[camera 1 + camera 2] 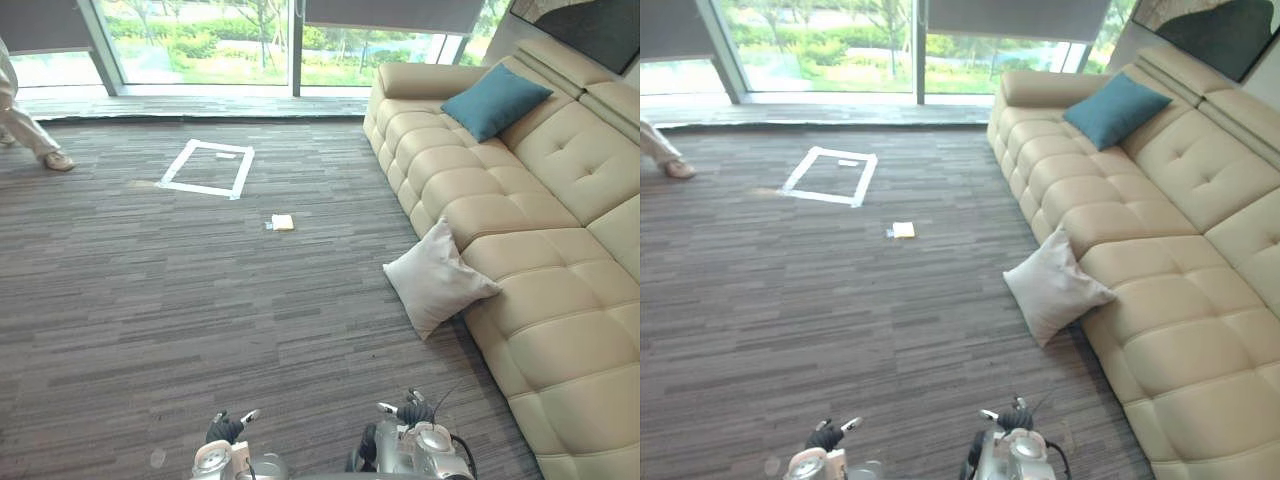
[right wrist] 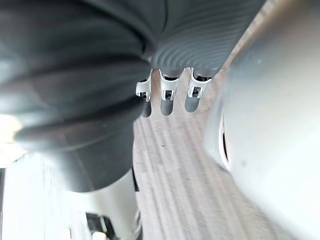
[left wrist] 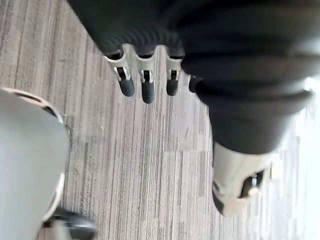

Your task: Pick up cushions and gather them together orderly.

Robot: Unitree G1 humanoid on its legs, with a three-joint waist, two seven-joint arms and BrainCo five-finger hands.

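Nearest, 2 hands hung low over the carpet (image 1: pixel 150 300), at the bottom edge of the eye views. The left hand (image 3: pixel 146 85) had its fingers straight and loosely spread, pointing down at bare carpet, with nothing in its grasp. The right hand (image 2: pixel 167 97) was the same: fingers straight, relaxed and empty.

There were 2 cushions, well apart from each other and from both hands. The white cushion (image 1: pixel 436 278) stood on the carpet ahead and to the right, tilted on 1 corner and leaning against the front of the sofa (image 1: pixel 560 300), touching its seat edge.

There was 1 sofa, a long beige tufted one, running along the right side from near to far.

Farther out in the open floor lay 1 small pale yellow object (image 1: pixel 283 222), flat on the carpet, apart from everything else. Beyond it, 1 square of white tape (image 1: pixel 208 168) was marked on the carpet, with 1 short white strip inside it near its far edge.

The teal cushion (image 1: pixel 495 100) rested on the far end of the sofa, propped against the backrest near the armrest.

At the far left, 1 person's leg (image 1: pixel 25 125) in light trousers and a pale shoe stood on the carpet. Behind all this, tall windows (image 1: pixel 200 40) ran along the far wall.
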